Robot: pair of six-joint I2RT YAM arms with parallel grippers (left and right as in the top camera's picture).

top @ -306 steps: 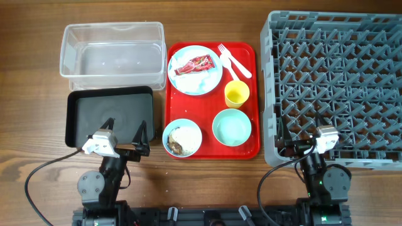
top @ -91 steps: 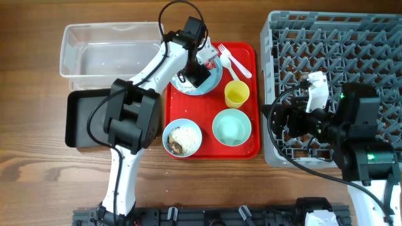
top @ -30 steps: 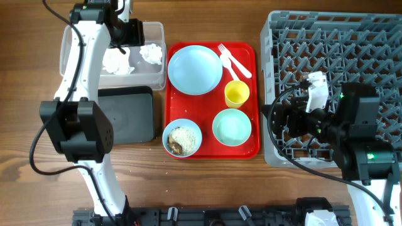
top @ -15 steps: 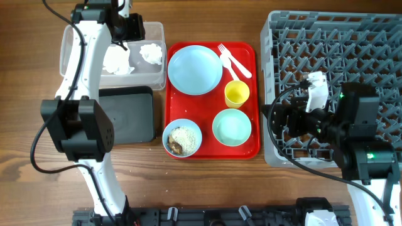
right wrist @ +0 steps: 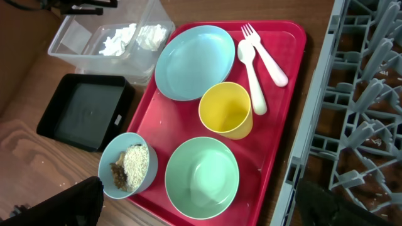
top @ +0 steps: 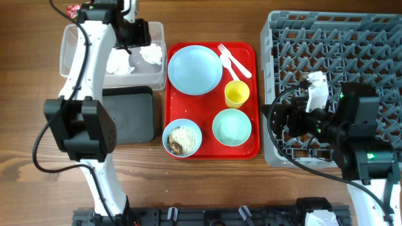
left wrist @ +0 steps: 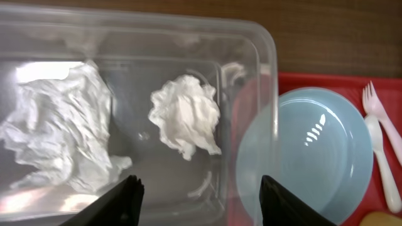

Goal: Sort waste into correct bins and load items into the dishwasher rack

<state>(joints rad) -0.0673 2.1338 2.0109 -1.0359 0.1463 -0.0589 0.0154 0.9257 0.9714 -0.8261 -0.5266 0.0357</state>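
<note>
The clear tub [top: 68, 59] holds two crumpled napkins [top: 118, 61] [top: 151, 53]. My left gripper [top: 135, 31] hovers open and empty over the tub's right end. In the left wrist view its gripper [left wrist: 204, 204] is above the napkins [left wrist: 187, 116] [left wrist: 59, 138]. A small red thing [top: 73, 9] shows past the tub's far left corner. The pale blue plate [top: 195, 69] is bare. My right gripper [top: 281, 119] is open and empty at the rack's [top: 352, 44] left edge. In the right wrist view its gripper [right wrist: 207, 210] is over the rack's edge.
The red serving tray [top: 251, 147] holds the yellow cup [top: 237, 94], the empty bowl [top: 232, 127], a bowl of rice and brown scraps [top: 182, 138], and a white fork and spoon [top: 229, 59]. The black tray [top: 129, 116] lies in front of the tub, partly under my left arm.
My left gripper has moved over to the tub. A small red thing now shows at the far left. The right arm has moved up and sideways.
</note>
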